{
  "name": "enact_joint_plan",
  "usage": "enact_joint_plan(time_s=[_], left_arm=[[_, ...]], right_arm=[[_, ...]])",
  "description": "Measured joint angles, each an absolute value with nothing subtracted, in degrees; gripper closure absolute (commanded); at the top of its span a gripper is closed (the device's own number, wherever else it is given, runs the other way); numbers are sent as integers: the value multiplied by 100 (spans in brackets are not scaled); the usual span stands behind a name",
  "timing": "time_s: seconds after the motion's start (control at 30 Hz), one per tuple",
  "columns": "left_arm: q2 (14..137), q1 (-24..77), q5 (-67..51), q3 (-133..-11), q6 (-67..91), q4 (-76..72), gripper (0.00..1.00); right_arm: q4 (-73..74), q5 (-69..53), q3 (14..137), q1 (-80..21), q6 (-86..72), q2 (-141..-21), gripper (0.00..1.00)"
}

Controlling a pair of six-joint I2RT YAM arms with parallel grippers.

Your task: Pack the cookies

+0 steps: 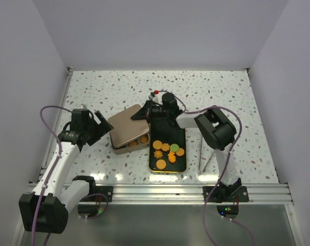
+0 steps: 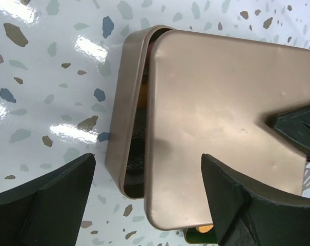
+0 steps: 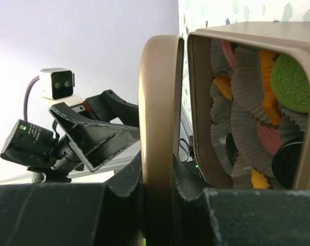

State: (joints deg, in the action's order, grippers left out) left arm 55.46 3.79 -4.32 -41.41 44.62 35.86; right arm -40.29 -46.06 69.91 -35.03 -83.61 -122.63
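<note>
A tan tin (image 1: pixel 125 146) sits mid-table with its tan lid (image 1: pixel 126 124) lying askew over it, leaving the near edge uncovered. My right gripper (image 1: pixel 146 114) is shut on the lid's right edge; in the right wrist view (image 3: pixel 157 174) the lid (image 3: pixel 157 102) is clamped between the fingers. The tin (image 3: pixel 195 102) holds cookies in paper cups, among them a green one (image 3: pixel 290 84). More cookies (image 1: pixel 167 151), mostly orange, lie on a black tray (image 1: pixel 167 134). My left gripper (image 1: pixel 101 127) is open and empty at the tin's left side, with its fingers straddling the lid corner (image 2: pixel 147 169).
The tray lies right beside the tin on the speckled table. White walls enclose the table on three sides. A metal rail (image 1: pixel 185 192) with the arm bases runs along the near edge. The right gripper's fingers (image 2: pixel 298 128) show at the lid's right edge.
</note>
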Motion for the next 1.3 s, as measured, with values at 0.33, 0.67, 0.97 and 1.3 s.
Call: enact_joint_plan(time_s=[0.33,0.67,0.97,1.3], left_arm=[[5763,379,-810,-3544,4652,3083,16],[6222,379,-1024,-3385,4650,2659,21],[6281,379,-1031,-3288,4650,2443,21],[6289,379,-1024,-3223,4648,2436,22]], right_arm=[[-4831,-4458,6663,-3557,-8656,-12460,100],[-5155,-4407,6372,-3559,-8761,-12628,89],[-4941,-4473,6235,-3529,-8388,-12368,38],[-2073,-4372,6842,-3527,-6648,-11817,35]])
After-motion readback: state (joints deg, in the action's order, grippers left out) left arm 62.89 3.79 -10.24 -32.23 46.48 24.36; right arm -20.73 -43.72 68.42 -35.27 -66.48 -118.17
